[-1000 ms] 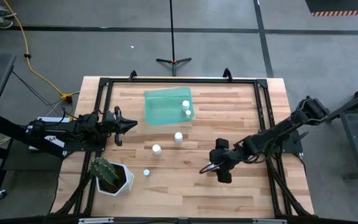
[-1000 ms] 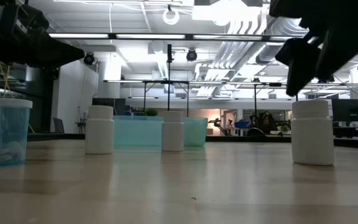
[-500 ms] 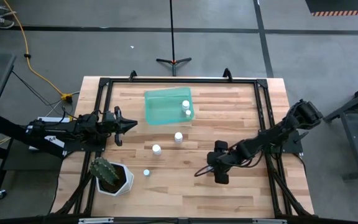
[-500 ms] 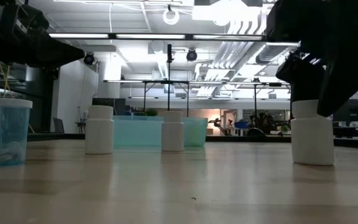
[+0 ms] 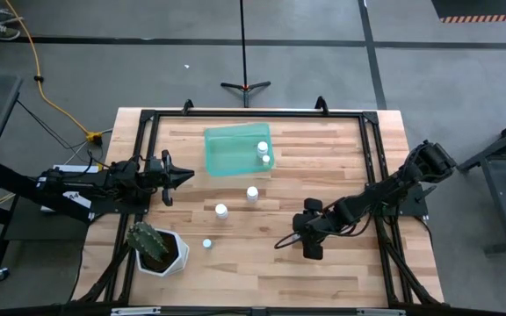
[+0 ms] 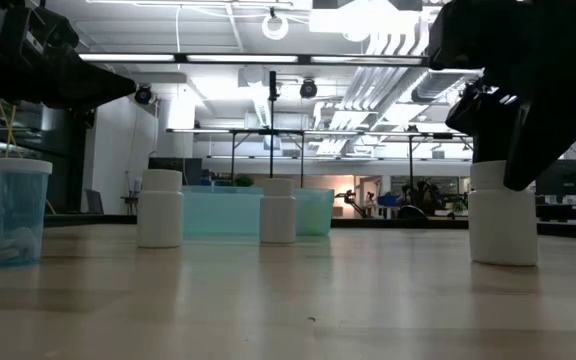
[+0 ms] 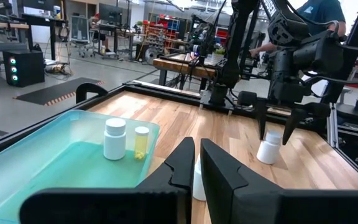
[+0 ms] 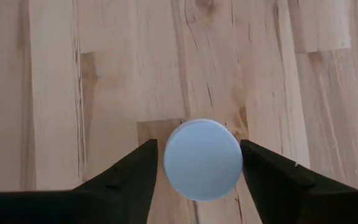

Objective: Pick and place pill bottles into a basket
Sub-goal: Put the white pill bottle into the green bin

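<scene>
We have the right gripper (image 8: 202, 180) straight down over the lone pill bottle (image 8: 202, 159) on the right side of the table (image 5: 341, 158). Top-down approach makes sense: the bottle stands upright, cap up, so the fingers (image 8: 126, 180) can drop either side of it.

Jaws: open, straddling the cap with thin gaps both sides. No contact we can confirm, nothing held yet. In the low view the fingers overlap the cap, body still on the wood.

Left gripper (image 7: 194, 168) is parked at the table's left edge, fingers nearly together, holding nothing, aimed across at the basket (image 5: 235, 149).

The basket sits at the far middle of the table with two bottles (image 5: 263, 153) already inside, against its right wall. Three more stand loose in front of it: two (image 5: 236, 202) close together, one (image 5: 207, 243) near the cactus pot (image 5: 161, 250). Judgement: the right arm takes the right-hand bottle because it's the only one well clear of the left arm's reach.
</scene>
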Robot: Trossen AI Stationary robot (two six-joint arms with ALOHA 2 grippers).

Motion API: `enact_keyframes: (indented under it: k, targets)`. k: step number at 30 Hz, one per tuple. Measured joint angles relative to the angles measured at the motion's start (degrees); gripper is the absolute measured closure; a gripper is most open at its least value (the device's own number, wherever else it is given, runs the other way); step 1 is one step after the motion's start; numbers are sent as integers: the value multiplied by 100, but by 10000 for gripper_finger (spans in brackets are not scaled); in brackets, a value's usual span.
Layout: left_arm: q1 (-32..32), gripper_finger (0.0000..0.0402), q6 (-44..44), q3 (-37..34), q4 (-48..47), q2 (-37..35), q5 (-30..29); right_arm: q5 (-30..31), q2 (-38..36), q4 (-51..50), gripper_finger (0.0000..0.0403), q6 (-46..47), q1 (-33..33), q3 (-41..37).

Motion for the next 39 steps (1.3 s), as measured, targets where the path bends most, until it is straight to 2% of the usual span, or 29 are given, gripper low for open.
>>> enact_keyframes:
  k: [9,14,17,19,23,29,33,36,39]
  targets:
    - [-2,337,0,0,0,-2,2,2,0,272,253,8,-7,0]
    - [-1,337,0,0,0,0,2,-4,0,503,241,146,-141,17]
    - [-2,337,0,0,0,-2,2,71,0,515,225,327,-385,225]
    - [-1,337,-1,0,0,-1,2,103,0,511,228,277,-587,411]
    - [-2,337,0,0,0,0,2,295,0,520,255,-400,-1005,902]
    - [-2,337,0,-1,1,-2,4,631,0,539,254,-1755,-1791,1534]
    - [-2,337,0,0,0,0,4,759,-1,684,231,-2462,-2485,1733]
    - [0,337,0,0,0,0,4,704,-2,1046,234,-2828,-3045,1775]
    - [-2,337,-1,0,0,0,4,444,2,1350,253,-2983,-3594,1775]
